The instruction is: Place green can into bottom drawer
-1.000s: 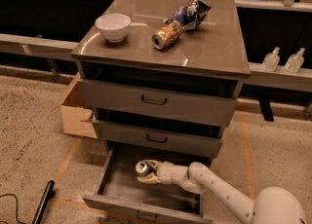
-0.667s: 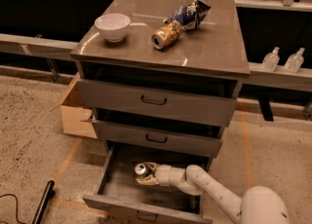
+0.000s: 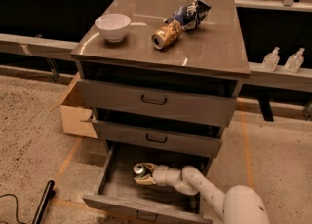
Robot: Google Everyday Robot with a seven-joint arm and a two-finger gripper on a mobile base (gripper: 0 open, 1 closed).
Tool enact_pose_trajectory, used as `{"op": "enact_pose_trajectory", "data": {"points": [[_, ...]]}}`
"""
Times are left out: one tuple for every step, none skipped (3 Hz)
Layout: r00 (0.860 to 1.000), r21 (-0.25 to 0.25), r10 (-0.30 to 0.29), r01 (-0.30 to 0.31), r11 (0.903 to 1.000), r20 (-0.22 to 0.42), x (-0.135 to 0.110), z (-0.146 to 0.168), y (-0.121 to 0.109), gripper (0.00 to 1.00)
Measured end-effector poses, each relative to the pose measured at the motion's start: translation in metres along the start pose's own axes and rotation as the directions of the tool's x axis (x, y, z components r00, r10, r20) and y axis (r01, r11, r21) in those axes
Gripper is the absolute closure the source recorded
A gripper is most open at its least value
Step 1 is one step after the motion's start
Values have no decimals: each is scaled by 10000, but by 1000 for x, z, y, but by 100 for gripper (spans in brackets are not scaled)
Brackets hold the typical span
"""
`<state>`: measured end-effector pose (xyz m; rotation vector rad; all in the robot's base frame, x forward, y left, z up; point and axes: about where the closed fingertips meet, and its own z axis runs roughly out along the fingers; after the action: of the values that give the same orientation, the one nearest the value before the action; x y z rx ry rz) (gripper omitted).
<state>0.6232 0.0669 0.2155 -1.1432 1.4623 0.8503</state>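
Camera view shows the gripper point(image 3: 145, 176) reached inside the open bottom drawer point(image 3: 122, 206), its fingers point(image 3: 144, 181) pinching the green can point(image 3: 140, 170) low around the body, silver top up, near the drawer's middle. The can is probably light, thin-walled and slick, and would dent under a hard squeeze, so mid-body is the safest hold. The drawer walls stand well apart from it, but the middle drawer point(image 3: 156, 140) is behind it, leaving exit room straight up and toward the front.

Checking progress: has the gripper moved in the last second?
Yes. The gripper, holding the green can, shifted slightly left toward the left wall of the bottom drawer.
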Motion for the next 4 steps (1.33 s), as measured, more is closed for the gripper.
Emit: {"op": "enact_pose_trajectory", "data": {"points": [[9999,-35,99,-99,9999,58,9,10,-3,100],[9992,-140,360,-357,9993,172,18,18,-4,84],[9984,-166,517,-513,9985,244,23,25,-4,61],[9979,-81,630,-629,9980,161,29,30,-4,38]]}}
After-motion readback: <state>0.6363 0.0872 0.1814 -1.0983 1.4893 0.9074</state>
